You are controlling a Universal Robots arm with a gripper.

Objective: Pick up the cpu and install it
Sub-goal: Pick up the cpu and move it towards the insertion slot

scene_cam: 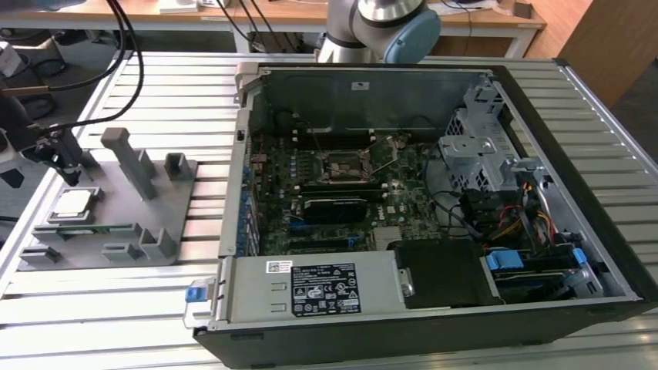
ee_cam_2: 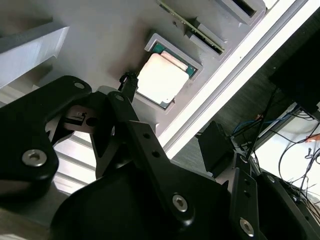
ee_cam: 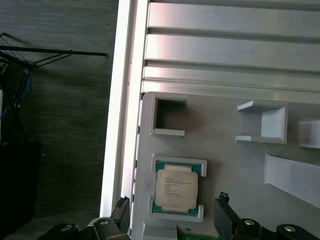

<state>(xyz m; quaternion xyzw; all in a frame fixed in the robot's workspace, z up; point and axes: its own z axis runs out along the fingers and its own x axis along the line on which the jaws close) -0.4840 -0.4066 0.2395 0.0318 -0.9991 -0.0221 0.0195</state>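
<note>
Fingers (ee_cam: 222, 214) of the gripper (ee_cam: 172, 206) stand wide apart, one on each side of the cpu (ee_cam: 175, 187) in the first wrist view, and as far as I can see neither one touches it. The tool is released and grips nothing.

The cpu lies flat in a shallow square pocket of the grey fixture plate (scene_cam: 165, 220), shiny silver top facing up with a thin green rim showing round it. In the exterior view that pocket is near the plate's edge on the exterior view's left, and the gripper (scene_cam: 64, 171) hangs just above and beside the cpu (scene_cam: 74, 204), with dark cables trailing off it. In the second wrist view one black fingertip (ee_cam_2: 128, 82) is close to a corner of the cpu (ee_cam_2: 161, 79).

A narrow green memory stick (scene_cam: 92, 229) lies in a slot of the same plate, just beside the cpu. The plate rests on a slatted aluminium table (scene_cam: 185, 85).

To the exterior view's right of the plate the computer case (scene_cam: 586, 177) lies open on its side. The square socket (scene_cam: 344, 165) on its motherboard holds no chip and is well apart from the cpu. The arm's pale blue joint (scene_cam: 406, 35) rises behind the case.
</note>
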